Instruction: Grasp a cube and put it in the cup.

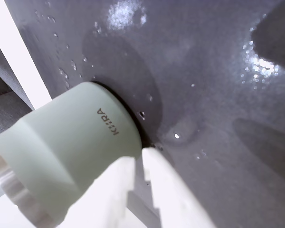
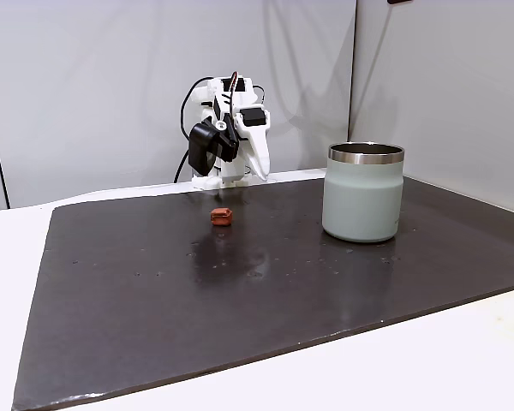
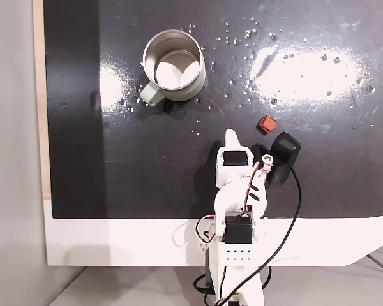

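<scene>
The cup [image 1: 71, 152], a squat pale grey-green tumbler with a steel rim, fills the lower left of the wrist view, right beside my gripper [image 1: 141, 154]. My two white fingers stand almost together with nothing between them. The cup [image 3: 150, 94] stands upright and empty at the mat's far left in a fixed view. The tiny rust-red cube [image 3: 266, 123] lies on the mat just right of my gripper [image 3: 230, 135], apart from it. From the front, the cube [image 2: 221, 216] sits before the folded arm, my gripper [image 2: 262, 174] points down near the mat's back edge, and the cup [image 2: 363, 193] stands to the right.
A glossy black mat [image 3: 332, 178] with small droplets covers a white table [image 3: 115, 242]. The arm's base [image 3: 233, 245] sits on the white strip, with a black cable [image 3: 293, 217] looping beside it. A grey wall [image 2: 111, 86] stands behind the arm.
</scene>
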`<control>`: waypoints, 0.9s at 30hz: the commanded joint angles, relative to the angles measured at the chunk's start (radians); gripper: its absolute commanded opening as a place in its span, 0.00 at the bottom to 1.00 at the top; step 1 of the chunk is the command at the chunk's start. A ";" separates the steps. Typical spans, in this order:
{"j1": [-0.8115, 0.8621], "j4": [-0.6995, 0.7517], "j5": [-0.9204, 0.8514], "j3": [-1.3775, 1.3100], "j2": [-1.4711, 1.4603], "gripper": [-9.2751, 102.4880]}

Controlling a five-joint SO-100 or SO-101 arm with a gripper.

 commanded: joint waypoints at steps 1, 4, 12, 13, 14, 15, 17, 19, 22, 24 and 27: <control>-0.017 -0.028 -0.029 -0.006 0.011 0.08; -0.017 -0.028 -0.029 -0.006 0.011 0.08; -0.017 -0.028 -0.028 -0.006 0.011 0.08; -0.017 -0.028 -0.028 -0.006 0.011 0.08; -0.017 -0.028 -0.028 -0.006 0.011 0.08; -0.017 -0.028 -0.028 -0.006 0.011 0.08; -0.017 -0.028 -0.021 -0.006 0.011 0.08; -0.009 -0.031 -0.008 -0.006 0.012 0.08; 0.006 -0.034 0.000 -0.020 0.012 0.08; 0.008 -0.009 -0.006 -0.064 0.012 0.08; 0.009 0.058 -0.015 -0.169 0.012 0.08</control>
